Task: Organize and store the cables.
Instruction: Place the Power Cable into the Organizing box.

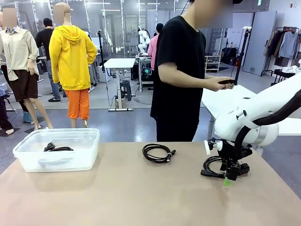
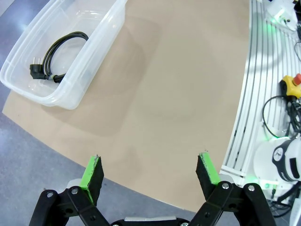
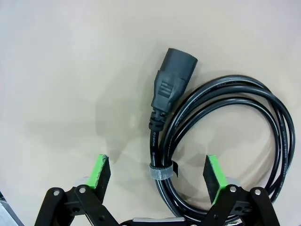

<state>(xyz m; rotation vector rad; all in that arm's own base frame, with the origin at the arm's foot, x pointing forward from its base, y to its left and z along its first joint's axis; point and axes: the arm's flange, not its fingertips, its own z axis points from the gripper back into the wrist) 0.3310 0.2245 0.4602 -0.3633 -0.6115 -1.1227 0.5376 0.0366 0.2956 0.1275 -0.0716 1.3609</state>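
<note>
Right gripper [image 3: 156, 165]: jaws wide, straddling a coiled cable [image 3: 171, 77] | Left gripper [image 2: 150, 167]: jaws wide, empty, over table [image 2: 178, 94] near bin [image 2: 89, 70]

Robotics lab, white robot arm [image 1: 256, 117], worktables [image 1: 119, 63], clothes rack [image 1: 287, 44]

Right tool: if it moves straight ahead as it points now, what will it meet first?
Probably the coiled black cable on the table, near its strap, between the open fingers.

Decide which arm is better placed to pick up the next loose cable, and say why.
Right. The right gripper hangs open directly over the coiled cable, straddling its tied section. The left gripper hovers open above bare tabletop.
</note>
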